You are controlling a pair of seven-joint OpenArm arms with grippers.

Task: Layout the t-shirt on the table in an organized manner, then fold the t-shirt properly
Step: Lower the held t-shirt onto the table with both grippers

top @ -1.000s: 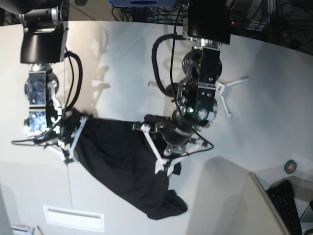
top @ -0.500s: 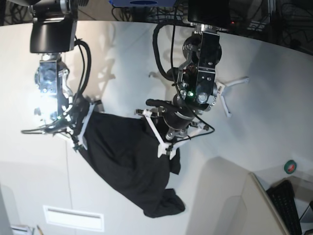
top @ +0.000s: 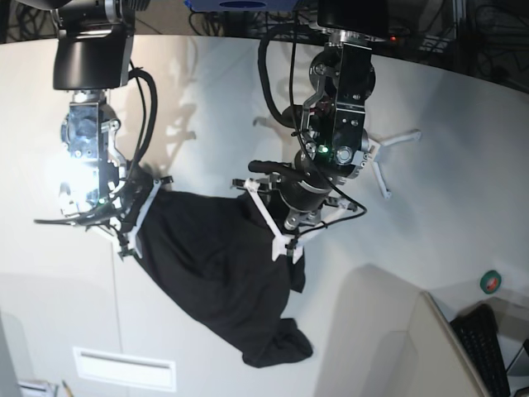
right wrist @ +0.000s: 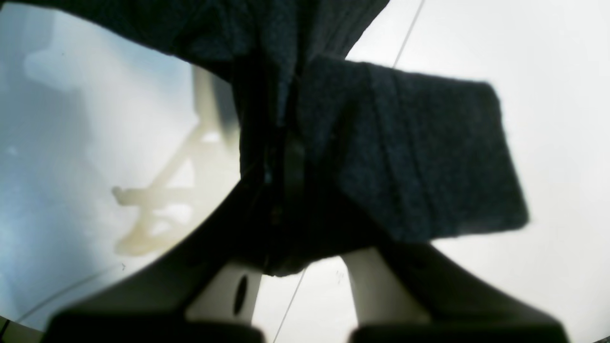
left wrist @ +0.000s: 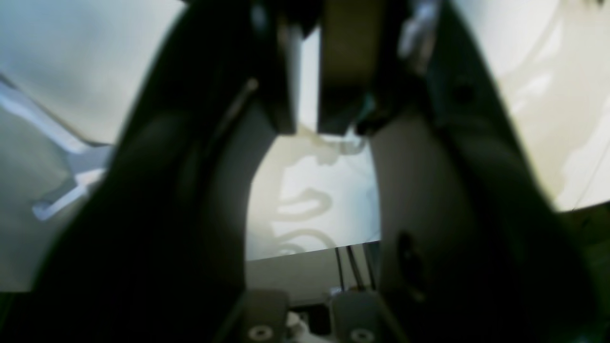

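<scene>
The black t-shirt (top: 219,265) hangs stretched between 2 arms above the off-white table (top: 446,149). The right gripper (top: 132,219) is clamped on 1 edge. The left gripper (top: 277,223) is closed on the opposite edge. The lowest bunch droops toward the tabletop.

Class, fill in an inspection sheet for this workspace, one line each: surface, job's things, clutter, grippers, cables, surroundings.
Surface: cream table with a thin seam.
Job's things: black t-shirt, bunched and hanging between the arms, not laid flat.
Clutter: white Y-shaped piece; white plate; green-red round thing.
Grippers: left gripper and right gripper both shut on the t-shirt.
Cables: black cable looping off the left arm.
Surroundings: keyboard at the corner.
</scene>
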